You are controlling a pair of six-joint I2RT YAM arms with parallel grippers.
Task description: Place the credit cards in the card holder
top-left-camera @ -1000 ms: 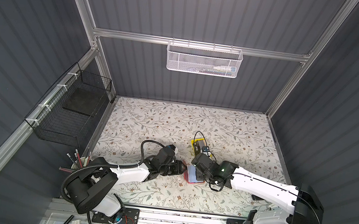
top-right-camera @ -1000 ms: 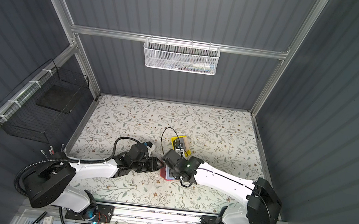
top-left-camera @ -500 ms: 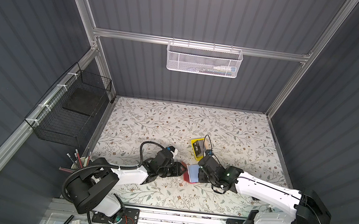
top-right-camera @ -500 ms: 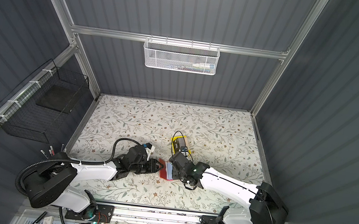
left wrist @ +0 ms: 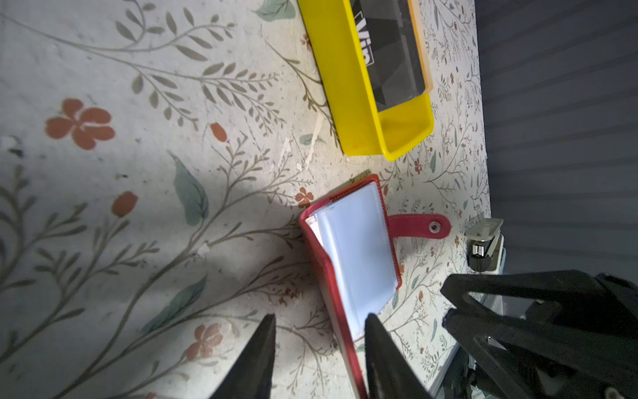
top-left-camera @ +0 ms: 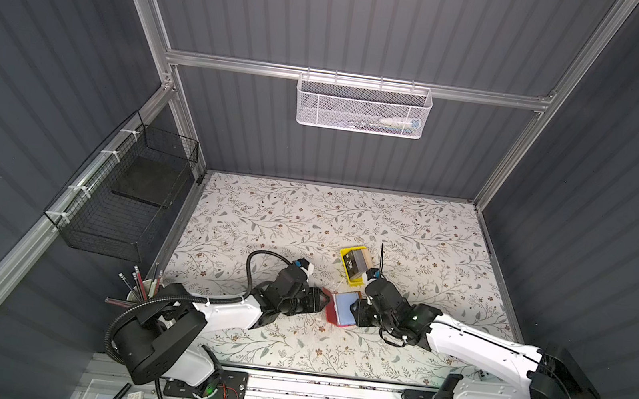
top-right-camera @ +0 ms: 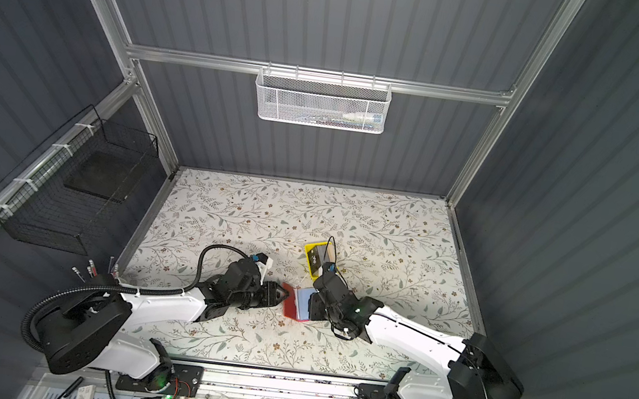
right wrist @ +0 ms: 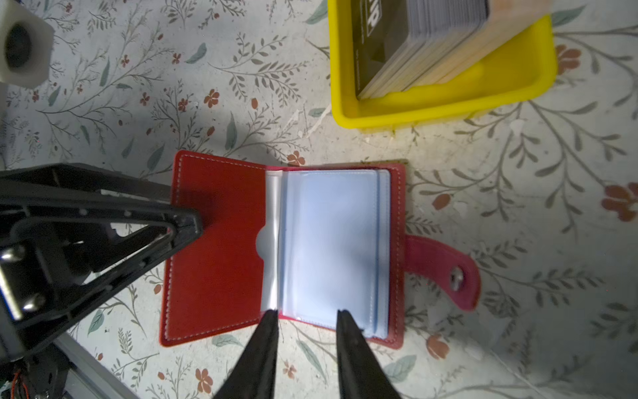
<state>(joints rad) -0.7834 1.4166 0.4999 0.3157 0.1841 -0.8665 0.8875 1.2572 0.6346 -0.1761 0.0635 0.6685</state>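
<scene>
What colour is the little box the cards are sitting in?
Bright yellow. The little tray shows best in the right wrist view.

A yellow tray [top-left-camera: 345, 253] stands just beyond the card holder [top-left-camera: 339, 309]; far table [top-left-camera: 307, 215] open.

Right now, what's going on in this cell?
The card holder lies open. The left tool, jaws apart, straddles the edge of its red cover; the right tool, open and empty, hovers at the clear pockets' edge. The top pocket looks light blue, possibly a card inside. A stack of credit cards, black VIP on top, sits in the yellow tray.
</scene>
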